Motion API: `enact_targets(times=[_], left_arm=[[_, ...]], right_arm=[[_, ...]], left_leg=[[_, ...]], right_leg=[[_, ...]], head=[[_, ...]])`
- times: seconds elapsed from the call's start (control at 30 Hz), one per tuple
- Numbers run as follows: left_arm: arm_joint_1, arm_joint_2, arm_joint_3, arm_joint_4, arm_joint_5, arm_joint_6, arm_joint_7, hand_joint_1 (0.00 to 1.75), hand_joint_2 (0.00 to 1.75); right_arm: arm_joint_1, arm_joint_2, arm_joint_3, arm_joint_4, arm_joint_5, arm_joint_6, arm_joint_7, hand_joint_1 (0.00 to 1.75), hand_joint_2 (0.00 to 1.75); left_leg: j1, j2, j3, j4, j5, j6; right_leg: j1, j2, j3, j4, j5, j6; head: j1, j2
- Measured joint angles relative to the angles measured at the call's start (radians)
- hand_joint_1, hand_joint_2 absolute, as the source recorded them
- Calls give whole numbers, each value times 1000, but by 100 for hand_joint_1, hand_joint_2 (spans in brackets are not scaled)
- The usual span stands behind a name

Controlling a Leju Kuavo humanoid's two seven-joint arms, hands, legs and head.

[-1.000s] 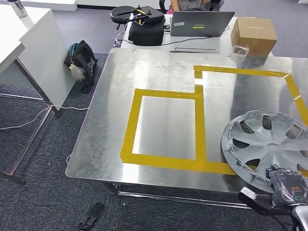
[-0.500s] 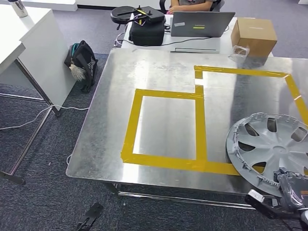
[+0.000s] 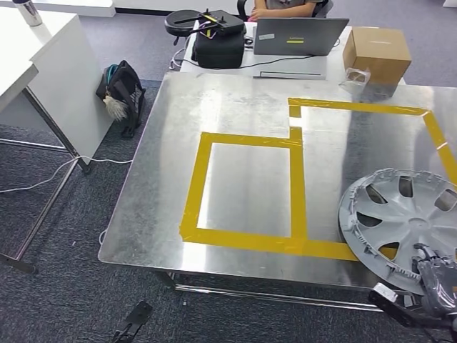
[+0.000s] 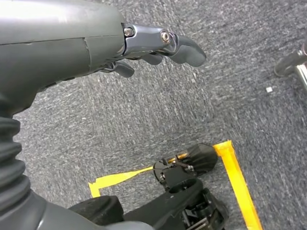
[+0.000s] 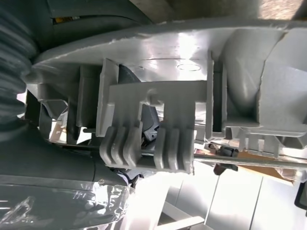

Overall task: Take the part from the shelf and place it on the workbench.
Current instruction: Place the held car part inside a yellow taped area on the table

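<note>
The right hand [image 3: 438, 286] grasps the near rim of the grey wheel cover [image 3: 404, 221]. From the hand, the cover extends forward and slightly left over the near right part of the steel workbench [image 3: 243, 107], overlapping the yellow tape outline [image 3: 297, 186]; whether it rests on the surface cannot be told. In the right wrist view, the cover's ribbed underside [image 5: 152, 129] lies directly against the hand. The left hand [image 4: 108, 43] hangs over grey carpet [image 4: 145, 110], empty, fingers loosely extended. A cardboard box [image 3: 376, 51] sits well beyond the right hand.
</note>
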Motion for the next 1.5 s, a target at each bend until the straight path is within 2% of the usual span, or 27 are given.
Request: enact_targets(times=[0.5,0.7,1.0,1.23,1.4,1.5], left_arm=[[0,1,0,0,10,-6,3,0,0],[0,1,0,0,19,-6,-4,0,0],[12,2,4,0,39,0,-17,0,0],[15,2,5,0,40,0,-17,0,0],[16,2,5,0,41,0,-25,0,0],[17,2,5,0,41,0,-26,0,0]], right_arm=[[-3,25,-17,8,-19,-1,-11,0,175],[-11,44,-44,14,-116,9,-42,0,175],[-59,174,-182,34,-252,-59,-40,0,175],[-73,219,-228,44,-273,-68,-50,0,175],[-91,267,-293,49,-334,-133,-111,0,175],[-96,287,-327,53,-346,-97,-143,0,175]], left_leg=[[0,0,1,0,0,0],[0,0,2,0,0,0],[0,0,3,0,0,0],[-1,0,3,0,0,0],[-1,0,3,0,0,0],[-1,0,2,0,0,0]], right_leg=[[0,0,2,0,0,0],[0,0,3,0,0,0],[0,1,3,0,0,1],[0,1,3,0,0,1],[0,0,3,0,0,1],[0,1,3,0,0,1]], head=[[0,0],[0,0],[0,0],[0,0],[0,0],[0,0]])
